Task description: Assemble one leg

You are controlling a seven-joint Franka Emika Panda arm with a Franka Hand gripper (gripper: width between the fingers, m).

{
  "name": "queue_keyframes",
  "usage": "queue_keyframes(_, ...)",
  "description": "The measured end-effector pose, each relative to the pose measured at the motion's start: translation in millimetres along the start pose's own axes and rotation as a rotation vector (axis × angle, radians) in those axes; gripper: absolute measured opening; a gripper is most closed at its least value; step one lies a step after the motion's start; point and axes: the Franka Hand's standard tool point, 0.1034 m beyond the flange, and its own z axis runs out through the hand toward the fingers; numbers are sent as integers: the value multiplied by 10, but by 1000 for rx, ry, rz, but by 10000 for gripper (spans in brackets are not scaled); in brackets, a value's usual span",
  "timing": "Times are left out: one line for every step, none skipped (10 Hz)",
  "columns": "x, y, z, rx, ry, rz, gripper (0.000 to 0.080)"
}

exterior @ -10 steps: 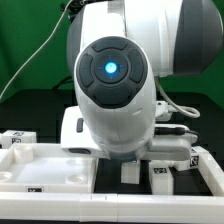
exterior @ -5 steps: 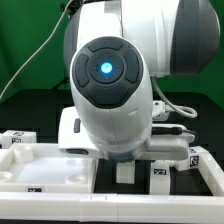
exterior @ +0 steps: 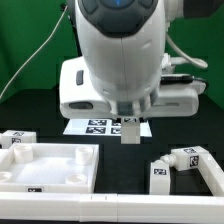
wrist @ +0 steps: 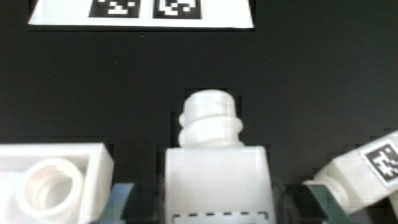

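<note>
Currently: large white robot arm (exterior: 120, 50) hangs above the middle of the black table (exterior: 30, 110), well clear of the parts lying there. Large white square plastic panel (exterior: 45, 165) with raised rim lies at the exterior view's left, front; one round corner socket (wrist: 50, 182) shows in the wrist view. Thin flat white marker board (exterior: 95, 126) lies further back, beneath the hand. Small white blocky loose posts (exterior: 185, 160) with tags lie at the exterior view's right, well apart from the panel.

Gripper (exterior: 130, 128): closed on the leg (wrist: 214, 140), a short white plastic post. It is clamped by its blocky body, with the ribbed tip pointing away from the wrist, past the fingers (wrist: 121, 195). The leg is off the table, between panel and loose posts, touching neither.

Step, as I judge it: carry phase. Leg is in hand, not yet at the panel. Next move calls for travel toward a corner socket, tip lined up over the hole, then down and a twist.

Room: bare black table under the leg. In the wrist view the panel corner sits near one finger and a tagged post (wrist: 365, 165) near the other. Safer to go high and over than low and sideways.
</note>
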Motion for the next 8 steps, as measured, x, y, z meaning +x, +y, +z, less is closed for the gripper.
queue_keyframes(8, -1, 16, 0, -2, 0, 281)
queue_keyframes(13, -2, 22, 0, -2, 0, 281)
queue_keyframes(183, -17, -90, 2, 110, -1, 281)
queue_keyframes(217, -21, -177, 2, 221, -4, 281)
queue_keyframes(138, 41, -155, -1, 265, -26, 281)
queue_keyframes(144, 125, -219, -5, 328, -46, 281)
queue_keyframes(127, 234, -316, -13, 428, -58, 281)
queue_keyframes(54, 348, -326, -19, 508, -56, 281)
